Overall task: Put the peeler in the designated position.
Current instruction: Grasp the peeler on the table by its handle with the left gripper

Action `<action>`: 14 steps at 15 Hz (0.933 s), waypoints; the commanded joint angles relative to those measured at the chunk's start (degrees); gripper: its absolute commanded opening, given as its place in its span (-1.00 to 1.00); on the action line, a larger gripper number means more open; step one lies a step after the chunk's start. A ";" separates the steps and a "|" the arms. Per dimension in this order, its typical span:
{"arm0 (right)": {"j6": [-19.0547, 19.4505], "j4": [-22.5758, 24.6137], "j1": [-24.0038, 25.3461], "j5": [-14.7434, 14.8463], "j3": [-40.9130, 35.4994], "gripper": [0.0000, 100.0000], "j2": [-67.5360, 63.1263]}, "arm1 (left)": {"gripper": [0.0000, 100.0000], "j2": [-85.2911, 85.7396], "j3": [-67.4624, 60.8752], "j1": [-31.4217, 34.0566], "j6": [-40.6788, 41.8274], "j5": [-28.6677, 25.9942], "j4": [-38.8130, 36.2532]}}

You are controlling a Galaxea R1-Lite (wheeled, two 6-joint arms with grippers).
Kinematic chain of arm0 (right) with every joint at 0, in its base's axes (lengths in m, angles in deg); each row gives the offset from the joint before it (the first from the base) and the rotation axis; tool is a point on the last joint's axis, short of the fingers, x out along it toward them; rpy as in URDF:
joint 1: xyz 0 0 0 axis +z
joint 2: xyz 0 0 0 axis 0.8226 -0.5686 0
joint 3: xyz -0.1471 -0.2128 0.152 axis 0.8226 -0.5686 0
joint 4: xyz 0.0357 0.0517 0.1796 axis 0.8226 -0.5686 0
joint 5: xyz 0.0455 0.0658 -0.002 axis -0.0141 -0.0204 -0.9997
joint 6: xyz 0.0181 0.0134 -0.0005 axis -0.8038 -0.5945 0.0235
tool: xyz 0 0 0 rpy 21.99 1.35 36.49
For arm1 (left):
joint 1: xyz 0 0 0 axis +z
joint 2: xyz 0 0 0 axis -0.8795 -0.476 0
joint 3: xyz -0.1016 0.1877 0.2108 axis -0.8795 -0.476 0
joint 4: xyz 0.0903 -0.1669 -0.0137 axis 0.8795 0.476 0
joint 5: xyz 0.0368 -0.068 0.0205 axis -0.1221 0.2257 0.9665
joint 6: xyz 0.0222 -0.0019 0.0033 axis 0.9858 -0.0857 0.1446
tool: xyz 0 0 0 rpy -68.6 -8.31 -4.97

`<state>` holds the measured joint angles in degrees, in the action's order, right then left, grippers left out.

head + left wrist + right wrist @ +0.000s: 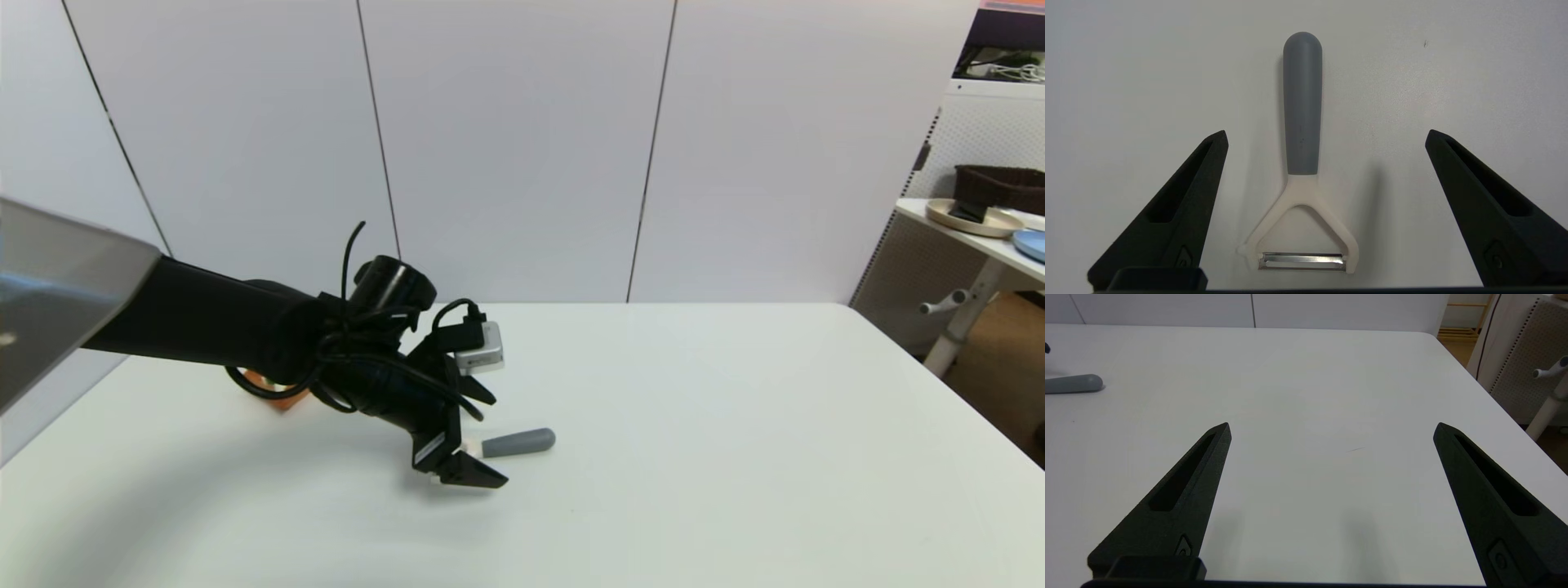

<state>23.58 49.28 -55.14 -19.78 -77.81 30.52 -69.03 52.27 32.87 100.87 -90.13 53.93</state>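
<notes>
Left gripper (1326, 136) low over the white table (735, 425), its black wedge fingers spread wide and holding nothing; between them, touching neither, the peeler (1301, 163) lies flat, smooth rounded grey handle, cream forked head, thin metal blade; right gripper (1332, 428) over bare tabletop well apart, also wide open and empty.

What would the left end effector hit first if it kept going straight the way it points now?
Most likely the peeler, lying flat on the white table between the open left end effector fingers. How far above it the tips sit is unclear.
</notes>
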 commanded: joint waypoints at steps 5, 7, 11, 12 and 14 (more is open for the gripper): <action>0.02 -0.05 0.06 -0.04 0.00 1.00 0.01 | 1.00 -5.33 1.85 -0.56 -0.17 -0.55 -2.08; 0.02 -0.05 0.06 -0.04 0.00 1.00 0.01 | 1.00 -6.03 2.56 -0.56 -0.17 -0.55 -2.16; 0.02 -0.05 0.06 -0.04 0.00 1.00 0.01 | 1.00 -6.73 2.73 -0.56 -0.26 -0.64 -2.08; 0.02 0.04 0.06 -0.04 0.00 1.00 0.01 | 1.00 -6.91 2.73 -0.56 -0.52 -0.64 -1.99; 0.02 0.04 0.06 -0.04 0.00 1.00 0.01 | 1.00 -7.00 2.73 -0.56 -1.40 -0.64 -1.99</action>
<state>23.58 49.28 -55.10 -19.78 -77.81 30.52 -75.97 54.97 32.31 99.40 -90.62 51.87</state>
